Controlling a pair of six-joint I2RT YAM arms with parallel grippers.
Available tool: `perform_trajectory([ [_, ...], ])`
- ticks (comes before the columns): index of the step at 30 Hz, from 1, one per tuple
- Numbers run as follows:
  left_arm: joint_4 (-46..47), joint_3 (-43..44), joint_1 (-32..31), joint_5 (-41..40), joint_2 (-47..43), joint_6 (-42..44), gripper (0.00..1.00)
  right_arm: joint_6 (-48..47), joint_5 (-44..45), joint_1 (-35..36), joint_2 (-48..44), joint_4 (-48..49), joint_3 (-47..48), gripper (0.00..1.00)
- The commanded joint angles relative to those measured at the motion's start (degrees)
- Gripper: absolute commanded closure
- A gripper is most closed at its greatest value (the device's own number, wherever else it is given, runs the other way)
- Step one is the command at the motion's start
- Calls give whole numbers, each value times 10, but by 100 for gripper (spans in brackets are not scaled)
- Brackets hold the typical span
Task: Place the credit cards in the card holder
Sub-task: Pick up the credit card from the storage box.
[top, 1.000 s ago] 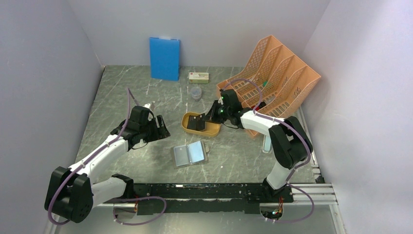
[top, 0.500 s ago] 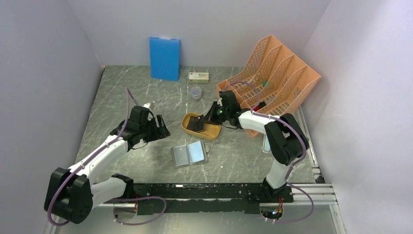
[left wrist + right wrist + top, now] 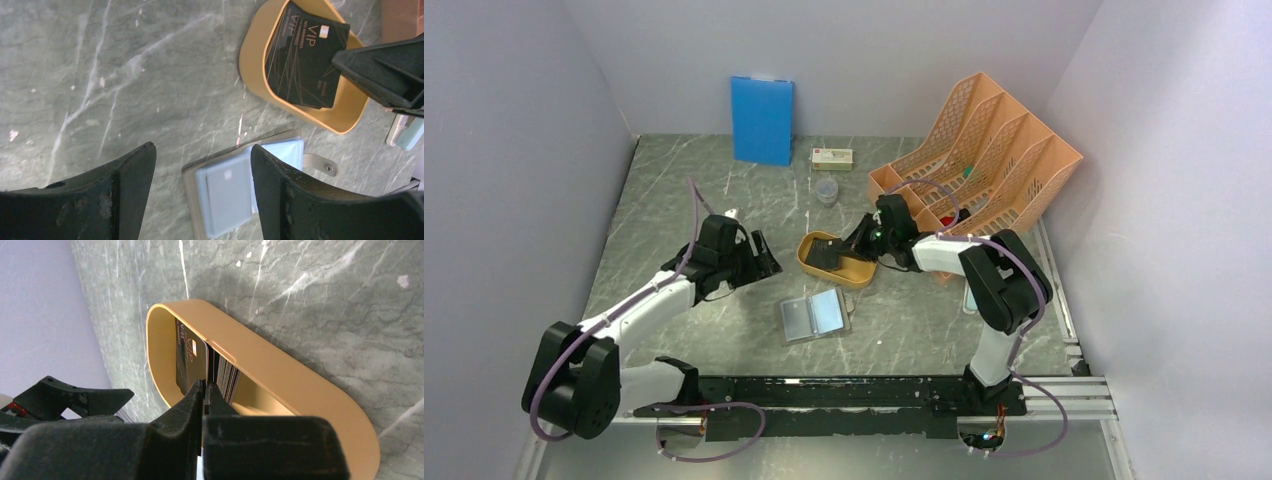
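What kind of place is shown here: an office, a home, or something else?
Most likely a robot test booth, not a real office. Plain walls close in a marbled table, the left arm and right arm are bolted to a rail at its edge, and an orange file rack stands as a prop.

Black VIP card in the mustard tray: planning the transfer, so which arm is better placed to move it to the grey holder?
Right. The right gripper is shut on the thin black card in the mustard-yellow oval tray; the left gripper hangs open near the open grey card holder.
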Motion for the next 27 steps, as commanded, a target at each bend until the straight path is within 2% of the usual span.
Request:
perform_trajectory([
  [1, 79, 32, -12, 3, 39, -17, 26, 1, 15, -2, 23, -5, -1, 100],
  [11, 106, 171, -64, -16, 196, 17, 26, -25, 7, -1, 51, -25, 20, 100],
  [18, 25, 250, -85, -90, 281, 79, 34, -36, 6, -2, 52, -36, 31, 100],
  [22, 17, 266, -87, -94, 319, 93, 45, -37, 3, -2, 53, -32, 31, 100],
  [27, 3, 278, -91, -103, 347, 88, 68, -38, 3, -2, 49, -34, 32, 100],
])
